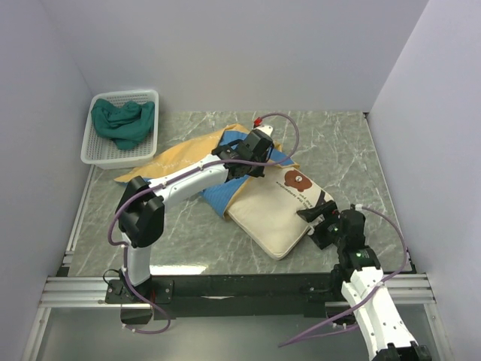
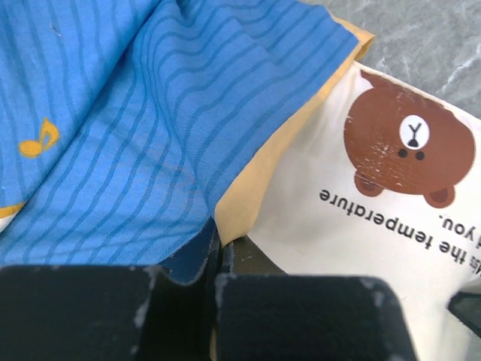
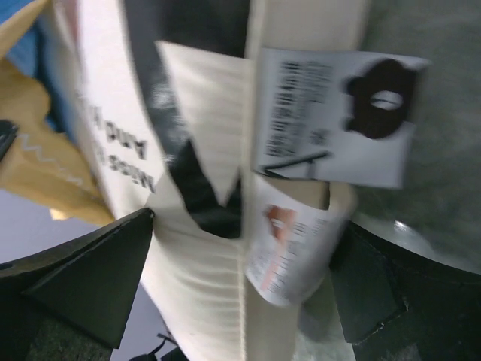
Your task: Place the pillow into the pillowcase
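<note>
The cream-white pillow, printed with a brown bear, lies flat at the table's centre right. Its far corner tucks under the pillowcase, which is blue-striped outside and mustard-yellow inside and spreads to the back left. My left gripper sits over that overlap. In the left wrist view the left gripper is shut on the pillowcase hem, with the pillow just beyond. My right gripper is at the pillow's near right end. It is open, and the pillow edge and its paper tags fill the gap between the fingers.
A white basket holding a green cloth stands at the back left corner. Pale walls close the table on three sides. The marble tabletop shows bare at the back right.
</note>
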Robot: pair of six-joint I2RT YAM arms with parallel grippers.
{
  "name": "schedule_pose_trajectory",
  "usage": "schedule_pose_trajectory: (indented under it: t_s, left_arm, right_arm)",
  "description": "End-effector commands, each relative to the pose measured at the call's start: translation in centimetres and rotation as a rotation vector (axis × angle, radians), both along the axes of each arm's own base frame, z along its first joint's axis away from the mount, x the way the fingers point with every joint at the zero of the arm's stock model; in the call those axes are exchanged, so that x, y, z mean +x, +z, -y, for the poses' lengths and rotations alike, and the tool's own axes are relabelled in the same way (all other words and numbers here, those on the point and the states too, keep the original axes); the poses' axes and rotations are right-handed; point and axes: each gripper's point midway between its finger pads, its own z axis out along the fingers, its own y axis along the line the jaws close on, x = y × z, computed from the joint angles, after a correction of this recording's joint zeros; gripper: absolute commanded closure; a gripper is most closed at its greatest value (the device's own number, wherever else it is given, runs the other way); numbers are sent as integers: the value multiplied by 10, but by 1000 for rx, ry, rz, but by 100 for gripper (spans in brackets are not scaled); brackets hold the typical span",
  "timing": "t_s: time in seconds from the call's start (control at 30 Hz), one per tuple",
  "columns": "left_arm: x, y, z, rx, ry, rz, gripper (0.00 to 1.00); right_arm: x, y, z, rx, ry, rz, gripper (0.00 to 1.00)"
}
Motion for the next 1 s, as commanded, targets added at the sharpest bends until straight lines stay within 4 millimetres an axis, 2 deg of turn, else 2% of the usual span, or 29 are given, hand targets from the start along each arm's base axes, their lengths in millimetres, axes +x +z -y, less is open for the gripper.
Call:
schedule_pose_trajectory:
  t_s: [0.0,0.13,0.17,0.2,0.23,0.27,0.3,0.33,0.37,0.4,0.43,0.47,0.5,0.53,0.57,0.6,0.63,0.73,0.8,0.83,0.9,0.97]
  left_arm:
    - [-16,37,43,-99,-114,24,99]
    - [-31,50,61,-103,-173,19,99]
    - [-36,59,66,-110,-188,22,99]
    - [-38,65,69,-117,-197,24,99]
    - [-41,71,74,-125,-215,28,99]
    - [-47,90,83,-152,-239,50,99]
    - [-52,95,84,-148,-252,45,99]
    - [-56,103,87,-155,-273,55,99]
    - [-60,123,93,-186,-292,79,99]
    - [-63,131,93,-199,-304,84,99]
    - [-66,148,92,-225,-320,107,99]
    - [-65,161,90,-242,-313,135,99]
    - [-62,170,86,-250,-300,159,99]
    - [-60,178,80,-255,-290,174,98]
    - [-51,184,73,-260,-268,181,98]
    - [-47,182,70,-256,-258,174,98]
    - [-46,177,67,-242,-251,159,98]
    - [-55,169,76,-252,-294,120,98]
    - [-74,187,88,-301,-351,119,98]
    - [-83,199,92,-334,-372,121,97]
    - [-103,236,99,-427,-432,141,96]
    - [-124,272,95,-520,-482,154,96]
  right_arm:
    - [26,37,-19,109,31,233,0]
    - [36,56,-24,128,27,334,0]
    - [38,61,-26,141,33,355,1]
    - [41,73,-29,159,43,405,4]
    - [41,80,-33,176,63,430,19]
    - [43,86,-35,185,72,446,33]
    - [45,96,-36,182,81,476,52]
    - [48,119,-38,178,95,519,86]
    - [50,130,-38,156,109,548,97]
    - [50,141,-38,142,115,564,100]
    - [51,176,-38,136,124,638,100]
    - [48,197,-36,111,126,696,100]
    - [47,206,-33,89,117,699,100]
    - [42,245,-29,76,105,779,100]
    - [40,262,-25,51,91,815,100]
    - [38,271,-23,43,85,819,100]
    - [31,300,-22,45,82,878,100]
    - [31,325,-24,82,87,914,100]
    - [39,324,-29,106,99,920,100]
    - [45,312,-30,111,98,892,100]
    - [54,299,-31,96,96,879,100]
    - [67,273,-25,56,57,835,100]
